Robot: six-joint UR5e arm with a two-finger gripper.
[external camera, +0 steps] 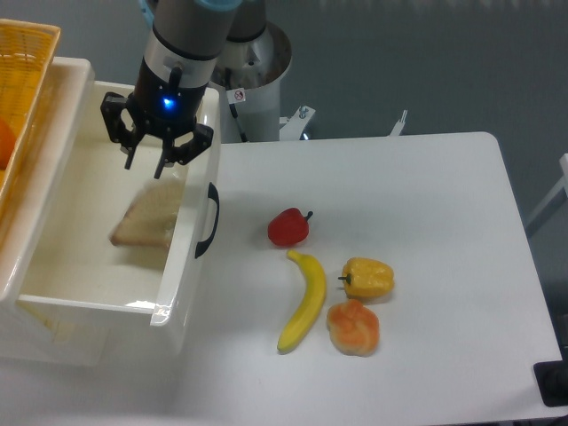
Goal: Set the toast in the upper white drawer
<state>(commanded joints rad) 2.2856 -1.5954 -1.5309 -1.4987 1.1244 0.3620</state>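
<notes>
- Claw (145,161) spread wide, empty, above the upper white drawer (53,302).
- Toast (151,216) lies inside against the right wall; open floor to its left.

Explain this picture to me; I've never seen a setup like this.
This is one view from a fixed camera looking down at a white table. The dark grey machine at top left is a robot arm; its gripper, a two-fingered claw, hangs open and holds nothing. Below it, a slice of toast lies inside the white drawer, leaning against the drawer's wall nearest the table. An orange basket sits at the far left. On the table lie a red pepper, a banana, a yellow pepper and an orange pastry.
</notes>
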